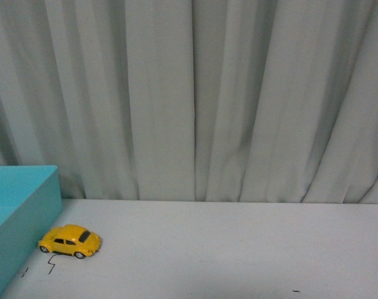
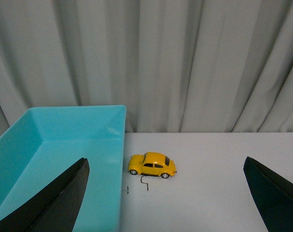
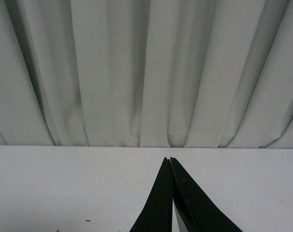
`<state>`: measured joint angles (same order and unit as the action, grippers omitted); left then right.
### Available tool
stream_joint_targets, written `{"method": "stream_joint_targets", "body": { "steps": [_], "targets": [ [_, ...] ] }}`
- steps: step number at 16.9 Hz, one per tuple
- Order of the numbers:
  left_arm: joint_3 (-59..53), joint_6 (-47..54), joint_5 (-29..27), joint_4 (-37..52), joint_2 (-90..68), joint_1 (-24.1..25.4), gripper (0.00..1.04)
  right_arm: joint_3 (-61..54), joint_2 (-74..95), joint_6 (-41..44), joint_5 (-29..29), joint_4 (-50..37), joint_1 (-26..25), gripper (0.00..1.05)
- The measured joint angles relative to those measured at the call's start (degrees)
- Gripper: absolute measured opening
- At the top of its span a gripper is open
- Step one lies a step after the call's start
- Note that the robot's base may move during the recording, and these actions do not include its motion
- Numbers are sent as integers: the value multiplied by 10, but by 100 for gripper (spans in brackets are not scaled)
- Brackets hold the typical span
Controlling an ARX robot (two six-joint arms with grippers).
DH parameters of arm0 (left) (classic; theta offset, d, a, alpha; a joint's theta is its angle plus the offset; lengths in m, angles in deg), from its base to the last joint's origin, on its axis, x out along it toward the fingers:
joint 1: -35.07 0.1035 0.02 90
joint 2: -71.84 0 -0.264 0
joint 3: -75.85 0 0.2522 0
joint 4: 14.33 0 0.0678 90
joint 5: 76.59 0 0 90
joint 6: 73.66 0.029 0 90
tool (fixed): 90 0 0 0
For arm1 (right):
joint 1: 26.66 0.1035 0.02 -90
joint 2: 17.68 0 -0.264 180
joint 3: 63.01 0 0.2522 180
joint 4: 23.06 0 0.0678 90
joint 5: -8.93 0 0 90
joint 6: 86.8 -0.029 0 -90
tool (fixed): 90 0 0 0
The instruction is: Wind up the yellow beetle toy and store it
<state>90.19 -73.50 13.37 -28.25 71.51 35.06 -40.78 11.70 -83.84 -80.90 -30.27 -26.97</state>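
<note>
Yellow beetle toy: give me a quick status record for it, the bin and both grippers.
toy: yellow beetle toy on its wheels on the table
bin: turquoise bin, toy close beside its outer wall, not inside
left gripper: open, holding nothing, toy ahead of it
right gripper: shut, empty, toy not in its view
task: toy not yet grasped or stored

Yellow beetle toy (image 1: 71, 240) upright on wheels (dark windows), beside bin (image 1: 20, 212).
</note>
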Motion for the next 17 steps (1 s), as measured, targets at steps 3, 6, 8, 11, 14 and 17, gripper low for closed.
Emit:
{"method": "stream_joint_targets", "body": {
  "steps": [3,6,8,11,14,17],
  "targets": [
    [0,0,0,0,0,0,98,-21,-32,-15,0,13,0,2],
    [0,0,0,0,0,0,98,-38,-62,-19,0,27,0,2],
    [0,0,0,0,0,0,98,-49,-88,-19,0,42,0,2],
    [0,0,0,0,0,0,98,-59,-124,-19,0,64,0,2],
    [0,0,0,0,0,0,98,-79,-153,-20,0,74,0,2],
    [0,0,0,0,0,0,98,-79,-178,-20,0,90,0,2]
  ]
}}
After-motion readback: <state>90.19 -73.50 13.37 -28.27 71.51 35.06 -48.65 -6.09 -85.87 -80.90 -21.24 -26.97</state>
